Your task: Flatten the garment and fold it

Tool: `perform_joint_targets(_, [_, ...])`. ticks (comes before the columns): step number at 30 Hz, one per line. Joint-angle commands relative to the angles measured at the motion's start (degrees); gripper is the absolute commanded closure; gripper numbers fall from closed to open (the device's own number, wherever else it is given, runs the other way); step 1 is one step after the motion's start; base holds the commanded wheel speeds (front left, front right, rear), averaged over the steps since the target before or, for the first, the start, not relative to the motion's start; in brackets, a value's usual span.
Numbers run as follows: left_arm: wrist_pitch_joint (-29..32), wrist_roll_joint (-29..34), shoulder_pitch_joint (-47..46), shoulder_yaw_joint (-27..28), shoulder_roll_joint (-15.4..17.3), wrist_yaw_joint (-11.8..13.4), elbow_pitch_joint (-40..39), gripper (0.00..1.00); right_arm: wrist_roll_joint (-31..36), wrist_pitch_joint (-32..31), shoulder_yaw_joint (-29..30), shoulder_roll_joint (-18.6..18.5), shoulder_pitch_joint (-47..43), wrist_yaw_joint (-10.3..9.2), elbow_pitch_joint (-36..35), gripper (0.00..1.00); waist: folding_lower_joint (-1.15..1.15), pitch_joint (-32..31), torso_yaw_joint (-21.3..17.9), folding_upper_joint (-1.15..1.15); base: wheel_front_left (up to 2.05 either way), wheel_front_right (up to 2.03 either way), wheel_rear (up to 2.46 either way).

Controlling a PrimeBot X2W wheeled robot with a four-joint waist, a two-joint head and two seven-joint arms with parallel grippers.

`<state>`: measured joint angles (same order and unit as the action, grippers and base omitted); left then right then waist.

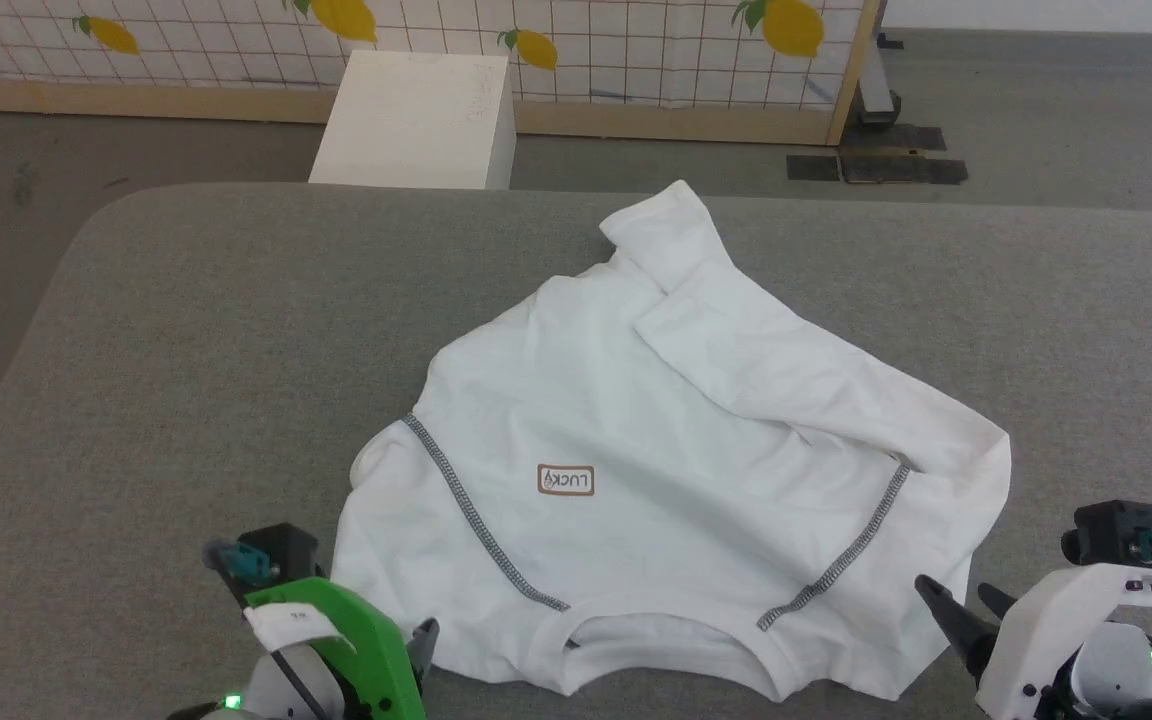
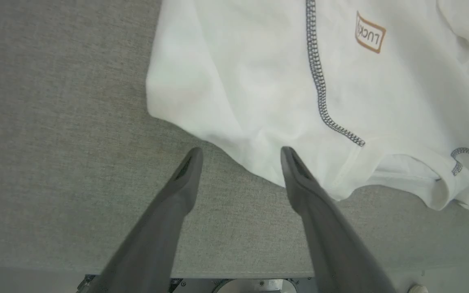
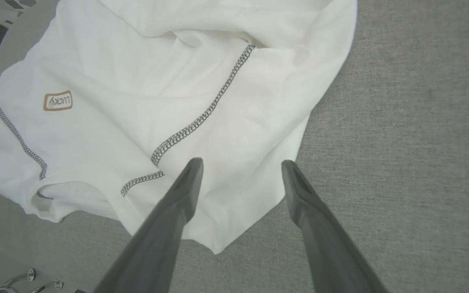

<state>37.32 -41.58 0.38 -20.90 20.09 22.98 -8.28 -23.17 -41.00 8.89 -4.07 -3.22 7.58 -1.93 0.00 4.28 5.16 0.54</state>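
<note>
Tools released: the left tool [image 2: 240,149] and right tool [image 3: 241,161] hang with fingers spread and empty at the near corners of the white long-sleeved shirt [image 1: 656,420]. It lies rumpled on the grey fabric-covered worktop [image 1: 186,350], neckline toward the robot. Each tool has one finger over the shirt's edge and one over bare worktop. A brown "LUCKY" patch [image 1: 566,480] sits mid-chest, and the far right portion is folded over itself. Beyond stand a white box [image 1: 416,120] and a lemon-printed panel [image 1: 636,50].
</note>
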Motion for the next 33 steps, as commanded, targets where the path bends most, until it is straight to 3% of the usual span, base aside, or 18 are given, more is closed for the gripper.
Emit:
perform_joint_targets(1, [0.45,0.87,0.96,-0.69,0.65,0.46,-0.14,0.0,0.12,-0.04,0.21,0.35,0.75,-0.09,-0.38,0.0,0.0,0.36,0.08,-0.53,0.0,0.0,0.0])
perform_joint_targets(7, [-1.35,3.81,0.21,-2.89,0.39,0.51,2.28,0.0,0.11,-0.27,0.94,0.7,0.95,-0.09,-0.88,0.0,0.0,1.02,0.18,-0.53,0.0,0.0,0.0])
perform_joint_targets(14, [-6.57,6.11,-3.33,-4.3,-0.75,-2.35,8.1,0.0,0.13,-0.61,1.21,0.92,1.15,-0.09,-1.47,0.0,0.0,1.44,0.01,-0.53,0.0,0.0,0.0])
perform_joint_targets(21, [-7.91,5.71,-4.7,-4.94,-1.82,-3.84,11.35,0.0,0.44,-0.98,1.46,1.03,1.07,-0.09,-1.54,0.0,0.0,1.66,-0.23,-0.53,0.0,0.0,0.0])
perform_joint_targets(22, [-7.91,5.6,-4.74,-4.98,-1.9,-3.92,11.56,0.67,0.46,-1.03,1.46,1.04,1.0,-0.09,-1.52,0.0,0.0,1.65,-0.23,-0.53,0.0,0.0,0.0])
perform_joint_targets(23, [-7.91,5.55,-4.75,-5.01,-1.9,-3.95,11.65,0.97,0.44,-1.04,1.48,1.05,0.96,-0.09,-1.51,0.0,0.0,1.65,-0.24,-0.53,0.0,0.0,0.0])
perform_joint_targets(33, [-3.82,4.93,-4.5,-5.69,-1.11,-2.53,7.54,1.0,0.39,-0.68,1.41,1.13,1.27,-0.09,-0.83,0.0,0.0,1.71,0.16,-0.53,0.0,0.0,0.0])
